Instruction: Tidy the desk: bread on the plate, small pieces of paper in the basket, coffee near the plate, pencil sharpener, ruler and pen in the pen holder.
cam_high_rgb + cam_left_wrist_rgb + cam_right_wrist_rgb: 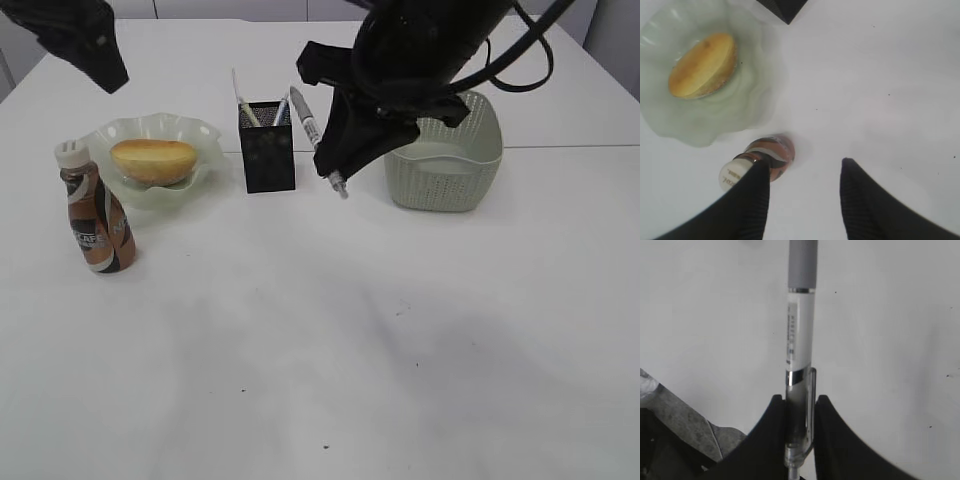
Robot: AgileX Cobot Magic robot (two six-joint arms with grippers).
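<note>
My right gripper (337,150) (800,399) is shut on a white and grey pen (312,128) (800,330), held slanted in the air just right of the black mesh pen holder (267,150). Two thin pale items stick up out of the holder; I cannot tell whether one is the ruler. The bread (153,160) (702,65) lies on the green wavy plate (205,135) (755,95). The coffee (97,215) (767,155) stands upright just in front of the plate. My left gripper (108,68) (805,165) hangs open high above it. Paper pieces and sharpener are out of view.
The grey-green basket (445,160) stands right of the pen holder, partly behind my right arm. A faint seam line crosses the desk (320,340) behind these things. A corner of the pen holder (782,7) shows in the left wrist view.
</note>
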